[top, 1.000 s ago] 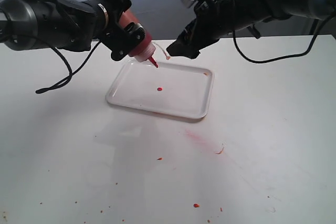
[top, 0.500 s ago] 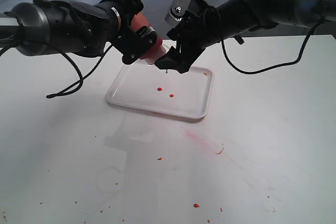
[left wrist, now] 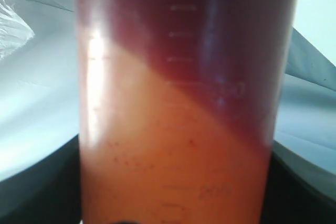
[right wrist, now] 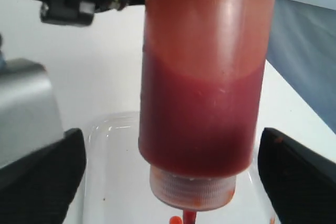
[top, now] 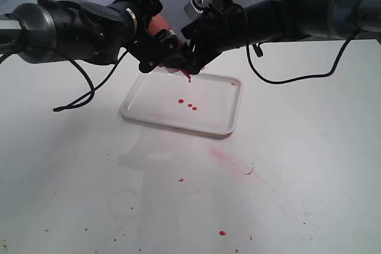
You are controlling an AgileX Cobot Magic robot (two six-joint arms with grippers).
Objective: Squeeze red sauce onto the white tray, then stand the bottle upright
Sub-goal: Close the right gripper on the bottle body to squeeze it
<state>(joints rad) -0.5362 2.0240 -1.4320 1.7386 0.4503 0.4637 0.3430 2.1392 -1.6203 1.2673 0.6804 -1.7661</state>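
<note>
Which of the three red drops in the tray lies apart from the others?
The leftmost drop in the exterior view; the other two sit close together.

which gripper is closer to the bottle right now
Left. The left gripper is clamped on the bottle, holding it nozzle-down over the white tray; the right gripper is open, fingers either side of it with gaps.

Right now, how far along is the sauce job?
Done: three small sauce blobs lie on the tray. In hand: the left jaws hold the bottle nozzle-down above the tray, and the right jaws stand open on either side of it with gaps showing. Left: any further squeezing, then standing the bottle upright, which has not begun.
</note>
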